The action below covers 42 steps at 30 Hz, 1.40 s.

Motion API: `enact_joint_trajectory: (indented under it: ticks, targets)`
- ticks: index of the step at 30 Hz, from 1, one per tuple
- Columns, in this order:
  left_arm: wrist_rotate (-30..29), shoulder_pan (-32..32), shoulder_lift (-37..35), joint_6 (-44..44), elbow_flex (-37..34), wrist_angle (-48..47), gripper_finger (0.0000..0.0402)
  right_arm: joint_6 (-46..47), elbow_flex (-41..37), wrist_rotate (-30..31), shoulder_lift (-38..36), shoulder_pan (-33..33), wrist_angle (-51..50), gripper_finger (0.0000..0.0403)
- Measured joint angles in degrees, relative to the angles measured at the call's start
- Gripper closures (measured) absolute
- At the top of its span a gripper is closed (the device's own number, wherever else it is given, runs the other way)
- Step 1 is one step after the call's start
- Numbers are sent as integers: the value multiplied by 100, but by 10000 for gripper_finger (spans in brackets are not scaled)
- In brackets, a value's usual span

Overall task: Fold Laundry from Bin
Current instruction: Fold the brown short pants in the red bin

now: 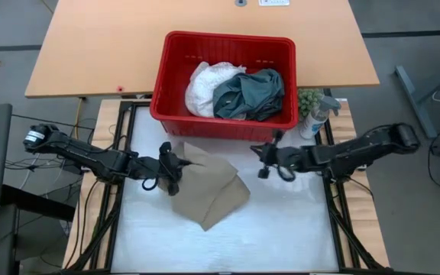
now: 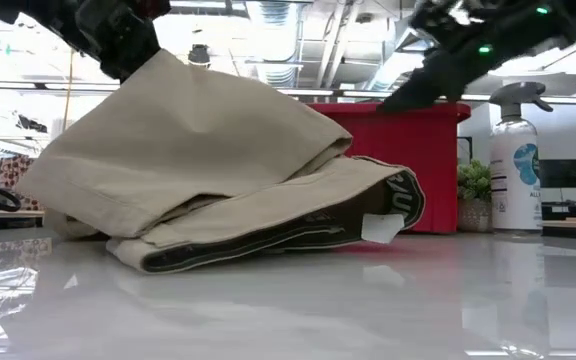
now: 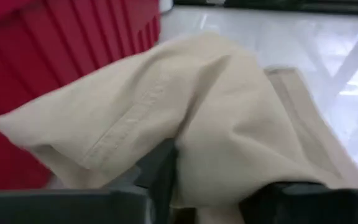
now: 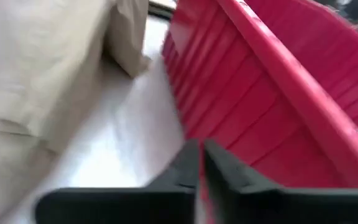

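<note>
A beige garment lies bunched on the white table top just in front of the red bin. A white garment and a dark teal one lie inside the bin. My left gripper is at the beige garment's left side, shut on its cloth. My right gripper hovers shut to the garment's right, close to the bin's near wall, with nothing between its fingers. My left gripper pinches a bunched-up part of the beige garment at its left side between its two fingers; how many layers cannot be told. The fingers come from the table's left, slanting slightly down. The held part stands raised, while the rest lies on the table.
A spray bottle and a small green plant stand right of the bin, near my right arm. A wooden table lies beyond the bin. White table surface shows in front of the garment.
</note>
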Motion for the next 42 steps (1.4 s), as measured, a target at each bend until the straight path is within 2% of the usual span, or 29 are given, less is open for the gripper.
enact_joint_trajectory:
  ticks: [3,6,13,18,26,28,42]
  targets:
    - [-143,50,1,-166,0,-161,225,-211,568,456,616,82,-351,384]
    - [-145,96,1,-267,0,-299,210,-314,1048,593,1200,-5,-734,387]
    - [-254,114,1,-315,0,-485,208,-769,1795,693,2374,-599,-860,387]
    - [-275,114,1,-315,0,-491,208,-1165,2348,768,2947,-1064,-756,387]
    - [-437,114,3,-306,0,-622,208,-1680,3096,597,3424,-1657,-636,387]
    - [-484,114,3,-242,0,-632,208,-1751,3189,325,3434,-1825,-585,387]
    - [-600,114,5,-160,0,-647,208,-1995,3206,-130,3427,-2845,-8,389]
